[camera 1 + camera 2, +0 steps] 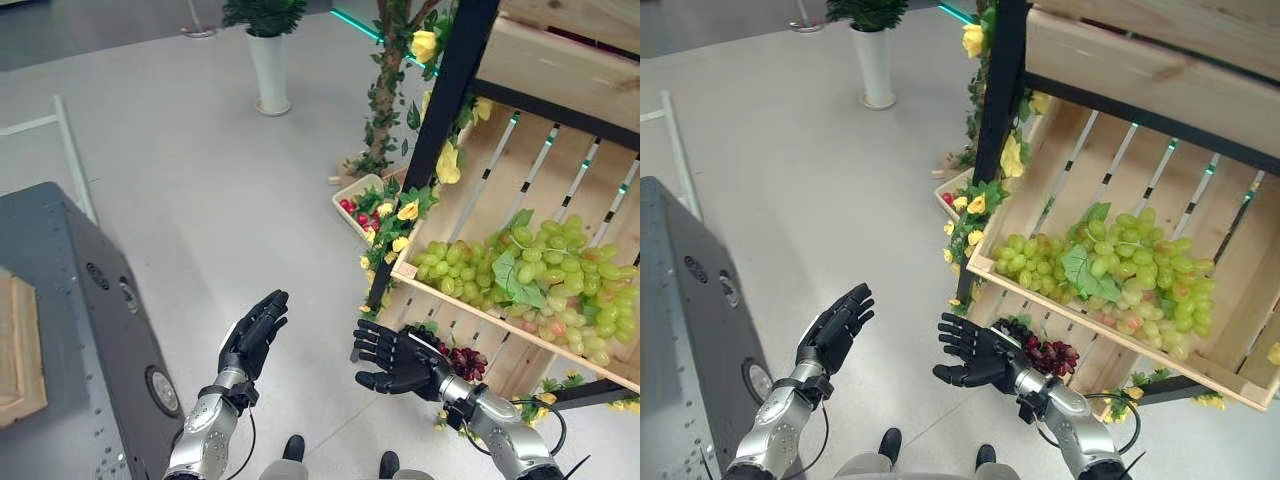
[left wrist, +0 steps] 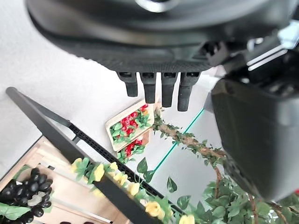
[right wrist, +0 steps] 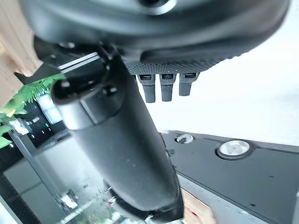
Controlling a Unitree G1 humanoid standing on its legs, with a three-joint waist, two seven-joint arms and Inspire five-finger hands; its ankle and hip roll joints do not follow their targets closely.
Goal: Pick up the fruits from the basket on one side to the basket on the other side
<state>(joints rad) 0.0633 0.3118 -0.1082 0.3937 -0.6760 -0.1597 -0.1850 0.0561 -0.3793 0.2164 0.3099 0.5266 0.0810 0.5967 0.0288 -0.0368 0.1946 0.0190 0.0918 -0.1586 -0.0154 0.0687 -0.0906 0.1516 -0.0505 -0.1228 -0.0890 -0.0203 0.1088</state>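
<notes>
Both hands float over bare floor, palms facing each other, holding nothing: left hand (image 1: 252,335) has fingers straight and pointing up, right hand (image 1: 395,362) has fingers spread toward it. Green grapes (image 1: 525,275) sit in the slanted wooden crate (image 1: 470,200) past the right fingers, dark grapes (image 1: 1045,354) just behind them. Open floor lies ahead.

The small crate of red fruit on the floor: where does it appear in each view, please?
Left eye view: the small crate lies at upper centre, left of the black post.
Right eye view: left of centre, partly behind the yellow flowers.
Left wrist view: just past the left hand, beyond the post.
Shared landmark: the black post with its yellow flowers.
</notes>
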